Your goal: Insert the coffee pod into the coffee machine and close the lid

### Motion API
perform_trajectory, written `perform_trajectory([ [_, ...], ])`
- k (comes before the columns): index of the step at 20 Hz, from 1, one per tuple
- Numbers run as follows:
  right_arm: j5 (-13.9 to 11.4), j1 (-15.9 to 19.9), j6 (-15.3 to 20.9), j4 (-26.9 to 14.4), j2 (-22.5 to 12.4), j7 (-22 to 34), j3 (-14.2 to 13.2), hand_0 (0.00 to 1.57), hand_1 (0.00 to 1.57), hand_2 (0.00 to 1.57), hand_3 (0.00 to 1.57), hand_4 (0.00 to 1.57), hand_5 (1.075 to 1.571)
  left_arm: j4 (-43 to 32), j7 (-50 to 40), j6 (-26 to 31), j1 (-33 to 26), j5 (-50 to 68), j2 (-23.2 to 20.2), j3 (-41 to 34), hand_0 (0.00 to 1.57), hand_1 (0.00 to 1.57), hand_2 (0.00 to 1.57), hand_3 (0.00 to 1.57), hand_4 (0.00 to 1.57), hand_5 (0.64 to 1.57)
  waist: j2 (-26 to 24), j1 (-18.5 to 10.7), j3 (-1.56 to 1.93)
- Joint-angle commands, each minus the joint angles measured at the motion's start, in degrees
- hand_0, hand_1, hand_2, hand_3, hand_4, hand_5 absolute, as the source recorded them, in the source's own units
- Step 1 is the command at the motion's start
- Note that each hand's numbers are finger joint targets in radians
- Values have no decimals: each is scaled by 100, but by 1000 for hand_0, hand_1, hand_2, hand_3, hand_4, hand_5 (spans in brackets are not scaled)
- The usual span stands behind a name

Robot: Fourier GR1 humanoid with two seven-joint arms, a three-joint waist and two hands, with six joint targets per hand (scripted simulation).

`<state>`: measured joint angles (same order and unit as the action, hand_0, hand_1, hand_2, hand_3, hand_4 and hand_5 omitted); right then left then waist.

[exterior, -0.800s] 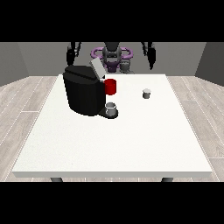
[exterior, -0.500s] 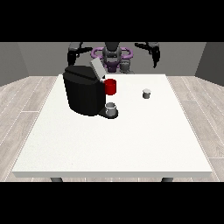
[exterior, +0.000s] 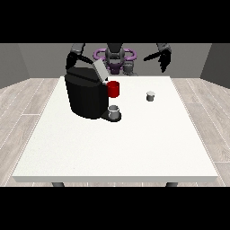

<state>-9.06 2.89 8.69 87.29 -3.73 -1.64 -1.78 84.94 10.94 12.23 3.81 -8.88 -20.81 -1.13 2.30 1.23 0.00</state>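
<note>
White table (exterior: 112, 148), grey wood-plank floor (exterior: 22, 103)

Both arms raised; hand at the view's right (exterior: 165, 59) hangs down.

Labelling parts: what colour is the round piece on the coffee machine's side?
Red, on the black coffee machine; the front view shows it.

Room as I see it from my station: large white table (exterior: 117, 148), dark legs just showing beneath its near edge. Around the table, pale grey wood-plank floor (exterior: 27, 108). Behind it, plain grey walls (exterior: 36, 60). Even light.
</note>
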Motion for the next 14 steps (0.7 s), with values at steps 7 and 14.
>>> perform_trajectory([
  [7,-106,229,136,-104,362,-142,561,0,0,0,0,0,1571,-1184,-476,386,1232,-488,-719,-339,0,0,0,0,0,1571,581,537,0],
  [14,-289,827,-84,192,166,693,587,0,0,0,0,0,1571,-2338,-37,45,1771,-1259,-852,-224,0,0,0,0,0,1571,1075,893,-4],
])
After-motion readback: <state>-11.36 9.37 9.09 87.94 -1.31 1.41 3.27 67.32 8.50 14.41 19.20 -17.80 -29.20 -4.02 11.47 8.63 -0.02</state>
